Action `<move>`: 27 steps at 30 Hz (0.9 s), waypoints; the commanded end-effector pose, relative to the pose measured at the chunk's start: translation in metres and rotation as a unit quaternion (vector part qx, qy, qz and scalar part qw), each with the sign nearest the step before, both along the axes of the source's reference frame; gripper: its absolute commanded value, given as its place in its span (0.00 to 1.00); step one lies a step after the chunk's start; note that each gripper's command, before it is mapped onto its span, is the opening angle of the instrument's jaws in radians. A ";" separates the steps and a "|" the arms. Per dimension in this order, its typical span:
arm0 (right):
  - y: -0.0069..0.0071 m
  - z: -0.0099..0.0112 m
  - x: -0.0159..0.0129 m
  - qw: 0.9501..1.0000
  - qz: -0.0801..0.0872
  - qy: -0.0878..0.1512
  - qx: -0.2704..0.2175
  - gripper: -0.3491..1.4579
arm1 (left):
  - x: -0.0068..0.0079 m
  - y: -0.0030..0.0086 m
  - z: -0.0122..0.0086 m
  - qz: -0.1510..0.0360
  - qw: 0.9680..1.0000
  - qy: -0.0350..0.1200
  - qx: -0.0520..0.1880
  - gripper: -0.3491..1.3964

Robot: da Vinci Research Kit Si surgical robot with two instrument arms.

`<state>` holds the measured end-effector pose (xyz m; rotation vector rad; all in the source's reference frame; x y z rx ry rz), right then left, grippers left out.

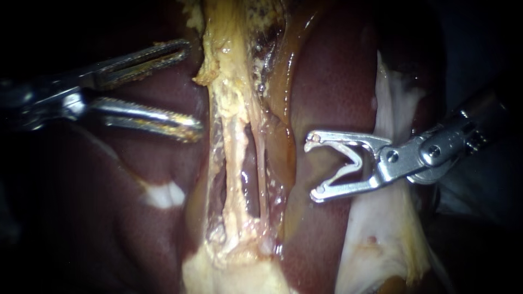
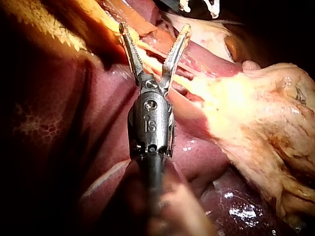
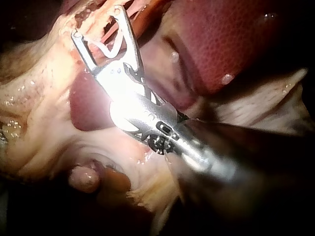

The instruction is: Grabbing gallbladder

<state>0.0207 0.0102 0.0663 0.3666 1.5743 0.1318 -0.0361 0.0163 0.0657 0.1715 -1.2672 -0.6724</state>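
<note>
Left instrument (image 1: 192,90) gapes wide, empty, just beside the gallbladder (image 1: 226,49), the yellowish tissue along the liver's (image 1: 332,71) middle. Right instrument (image 1: 313,169) is open too, apart. A shallow bite may slip or tear; a low one may catch the tubes (image 1: 233,163).

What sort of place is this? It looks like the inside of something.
Most likely a surgical practice setup, seen close through a camera: dark red liver, stretched yellowish tissue down its middle, and the slender metal left instrument and right instrument reaching in from opposite sides.
</note>
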 end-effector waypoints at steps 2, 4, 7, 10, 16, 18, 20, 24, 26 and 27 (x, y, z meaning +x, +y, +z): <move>0.0000 0.0000 0.0000 1.000 0.000 0.000 0.000 0.51 | -0.0005 0.0005 0.0006 -0.004 1.000 0.001 0.004 0.70; 0.0000 0.0000 0.0000 1.000 0.000 0.000 0.000 0.51 | -0.0010 0.0011 0.0012 -0.009 1.000 0.003 0.007 0.69; 0.0000 0.0000 0.0001 1.000 0.000 0.000 0.000 0.51 | -0.0016 0.0017 0.0018 -0.019 1.000 0.003 0.019 0.68; 0.0000 0.0000 0.0001 1.000 0.000 0.000 0.000 0.51 | -0.0021 0.0023 0.0019 -0.023 1.000 0.006 0.020 0.68; -0.0001 -0.0001 0.0001 1.000 0.000 0.000 0.000 0.51 | -0.0020 0.0032 0.0024 -0.028 0.999 0.009 0.021 0.68; -0.0001 -0.0001 0.0001 1.000 0.000 0.000 0.000 0.51 | -0.0017 0.0033 0.0027 -0.029 0.999 0.009 0.021 0.68; -0.0001 -0.0001 0.0001 1.000 0.000 0.000 0.000 0.51 | -0.0012 0.0034 0.0032 -0.030 0.999 0.010 0.021 0.68; -0.0001 -0.0001 0.0001 1.000 0.000 0.001 0.000 0.51 | -0.0004 0.0032 0.0041 -0.040 0.999 0.013 0.023 0.68; -0.0001 -0.0001 0.0001 1.000 0.000 0.001 0.000 0.51 | -0.0004 0.0030 0.0044 -0.043 0.999 0.016 0.026 0.68; -0.0001 -0.0001 0.0001 1.000 0.000 0.001 0.000 0.51 | -0.0004 0.0029 0.0044 -0.043 0.999 0.018 0.026 0.67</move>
